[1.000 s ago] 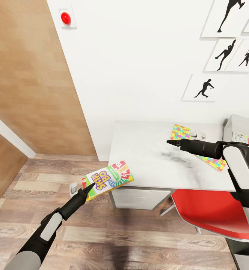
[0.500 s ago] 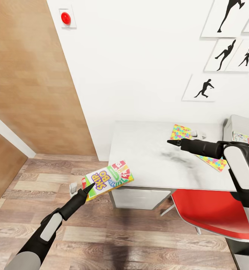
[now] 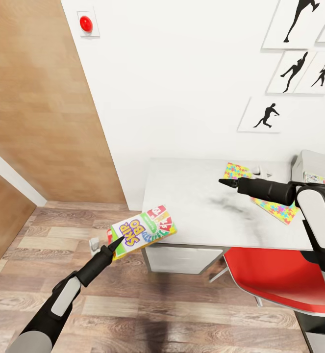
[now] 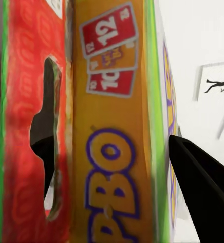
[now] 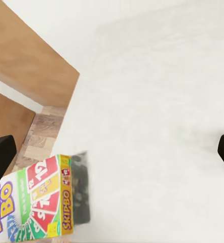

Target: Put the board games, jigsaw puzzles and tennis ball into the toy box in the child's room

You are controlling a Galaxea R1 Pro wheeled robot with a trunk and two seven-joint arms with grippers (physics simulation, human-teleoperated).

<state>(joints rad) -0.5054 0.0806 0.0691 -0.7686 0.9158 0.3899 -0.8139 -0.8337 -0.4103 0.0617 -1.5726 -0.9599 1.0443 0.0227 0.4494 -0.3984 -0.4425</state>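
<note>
Beside the table [image 3: 201,215], the left gripper [image 3: 114,245] pinches the stiff, light Skip-Bo box [image 3: 143,229] by its edge, while the right gripper [image 3: 227,183] is spread empty.

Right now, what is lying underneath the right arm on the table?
A jigsaw puzzle lies flat on the table beneath the right arm; the forearm hides its middle. Whether that is one puzzle or two cannot be told. The right gripper hovers over bare tabletop.
</note>
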